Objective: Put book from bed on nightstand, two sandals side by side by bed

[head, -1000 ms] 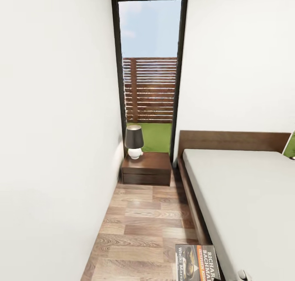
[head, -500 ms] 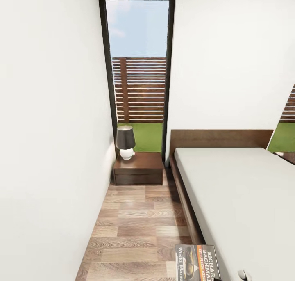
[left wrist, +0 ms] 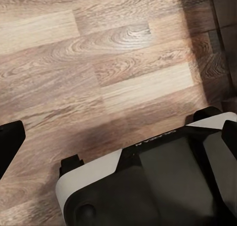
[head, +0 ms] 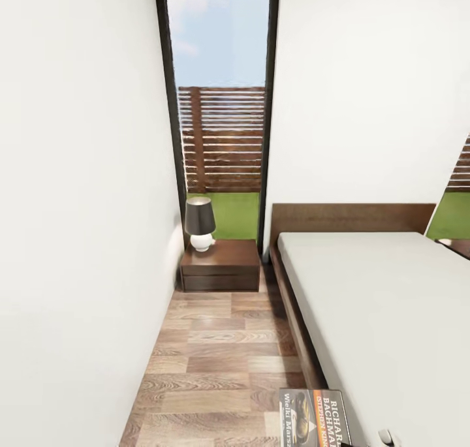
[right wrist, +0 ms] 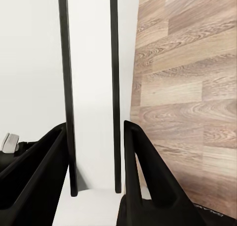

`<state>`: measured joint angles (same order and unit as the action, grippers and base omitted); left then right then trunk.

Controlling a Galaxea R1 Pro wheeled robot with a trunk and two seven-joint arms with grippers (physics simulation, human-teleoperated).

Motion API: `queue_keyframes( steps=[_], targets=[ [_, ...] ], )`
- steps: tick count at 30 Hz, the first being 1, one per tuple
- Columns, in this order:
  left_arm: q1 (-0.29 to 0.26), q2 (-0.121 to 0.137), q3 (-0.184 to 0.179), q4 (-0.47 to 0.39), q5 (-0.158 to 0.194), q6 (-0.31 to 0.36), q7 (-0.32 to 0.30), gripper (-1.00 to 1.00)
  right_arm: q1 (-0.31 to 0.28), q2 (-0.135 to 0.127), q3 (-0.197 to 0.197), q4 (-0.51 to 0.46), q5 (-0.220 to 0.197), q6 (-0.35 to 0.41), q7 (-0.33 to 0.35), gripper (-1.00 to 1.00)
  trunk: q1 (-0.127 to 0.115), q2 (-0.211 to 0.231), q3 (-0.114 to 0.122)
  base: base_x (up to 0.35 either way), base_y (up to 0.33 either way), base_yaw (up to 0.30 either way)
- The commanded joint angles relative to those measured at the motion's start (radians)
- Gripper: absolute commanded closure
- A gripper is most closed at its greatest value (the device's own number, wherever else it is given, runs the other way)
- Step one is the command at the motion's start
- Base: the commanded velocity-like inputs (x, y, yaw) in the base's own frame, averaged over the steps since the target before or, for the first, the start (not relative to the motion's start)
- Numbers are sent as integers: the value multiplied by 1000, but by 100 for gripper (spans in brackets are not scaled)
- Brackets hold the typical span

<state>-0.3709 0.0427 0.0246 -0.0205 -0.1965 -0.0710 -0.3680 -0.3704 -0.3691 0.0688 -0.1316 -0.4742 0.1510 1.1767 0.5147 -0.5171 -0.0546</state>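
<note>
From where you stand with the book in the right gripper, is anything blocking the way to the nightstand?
Nothing visible does. The book is held low; bare plank floor runs between wall and bed to the nightstand. A lamp occupies its back left corner; the rest looks free.

I'm looking down a narrow strip of wood-plank floor with a plain white wall close on my left. At the far end there's a table lamp, dark shade over a round white base, standing at the far left corner of the cabinet top. Behind it, a tall black-framed window shows blue sky, a slatted wooden fence and a patch of green grass. More fence and grass peek in at the far right.
</note>
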Motion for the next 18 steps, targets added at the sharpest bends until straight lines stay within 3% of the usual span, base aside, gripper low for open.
queue_keyframes(
  steps=[1,7,18],
  targets=[
    [-1,0,3,1,-9,-6,-1,-100,-1,-1,6,0,-11,10,2,100,0,-2,-3,0,0,-31],
    [-1,0,3,1,-9,-6,-1,-100,-1,-1,6,0,-10,10,2,100,0,-2,-4,62,14,-8],
    [-1,0,3,1,-9,-6,-2,-100,-1,-1,6,0,-10,9,1,100,0,-2,-4,292,57,0]
  ],
)
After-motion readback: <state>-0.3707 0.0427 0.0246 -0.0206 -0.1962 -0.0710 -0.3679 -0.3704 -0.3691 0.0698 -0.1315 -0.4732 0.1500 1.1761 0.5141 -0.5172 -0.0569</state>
